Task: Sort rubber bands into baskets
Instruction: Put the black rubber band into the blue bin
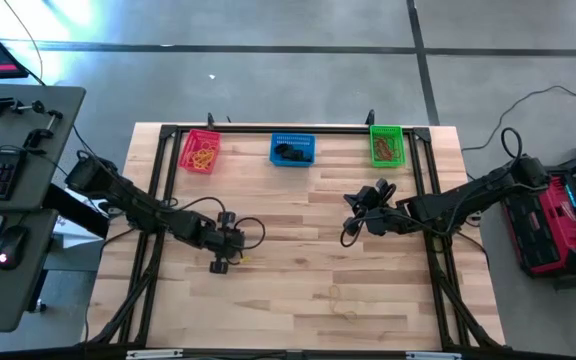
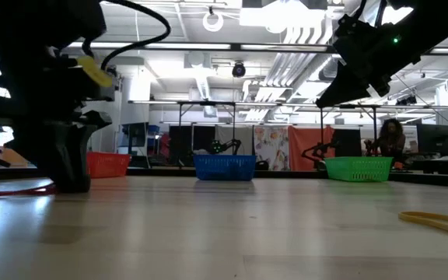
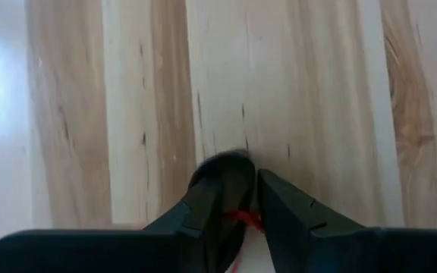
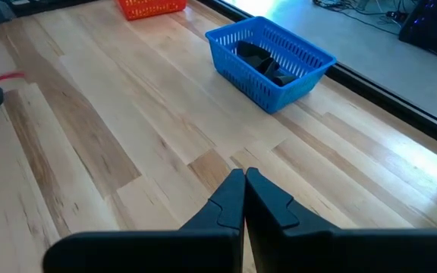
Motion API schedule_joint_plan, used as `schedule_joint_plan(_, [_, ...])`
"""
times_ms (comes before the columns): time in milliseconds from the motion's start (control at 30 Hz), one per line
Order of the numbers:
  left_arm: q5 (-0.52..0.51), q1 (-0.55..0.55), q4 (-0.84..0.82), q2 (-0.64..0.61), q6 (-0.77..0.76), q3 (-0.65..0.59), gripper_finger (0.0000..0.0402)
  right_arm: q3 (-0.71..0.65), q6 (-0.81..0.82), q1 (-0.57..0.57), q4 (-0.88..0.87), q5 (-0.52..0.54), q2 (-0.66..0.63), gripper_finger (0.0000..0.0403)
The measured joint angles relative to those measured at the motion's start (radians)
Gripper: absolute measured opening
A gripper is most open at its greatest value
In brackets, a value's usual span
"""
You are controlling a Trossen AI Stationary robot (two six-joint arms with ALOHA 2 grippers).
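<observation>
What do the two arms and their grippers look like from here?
Both arms are dark, jointed, with looping black cables. The left gripper has a yellow patch on its housing; its fingers are dark tapered wedges. The right gripper has matching dark, pointed fingers.

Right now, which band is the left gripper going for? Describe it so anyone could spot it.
Find the left gripper, down on the table in front of the red basket. The band lies between its fingertips. It is thin and red; the loose band elsewhere on the table is yellow.
</observation>
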Motion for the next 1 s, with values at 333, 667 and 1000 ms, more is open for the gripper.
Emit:
schedule_joint_plan(333, [-0.014,0.0,-0.012,0.02,0.053,0.082,0.0006,0.0,0.001,0.0,-0.008,0.0,0.0,0.0])
schedule_joint_plan(667, [-0.012,0.029,0.002,0.019,0.03,0.156,0.0006,0.0,0.001,0.0,-0.011,-0.016,0.0,0.0])
schedule_joint_plan(1000, [0.033,0.039,0.026,0.019,0.039,0.156,0.0054,0.0,0.001,0.0,-0.01,-0.021,0.0,0.0])
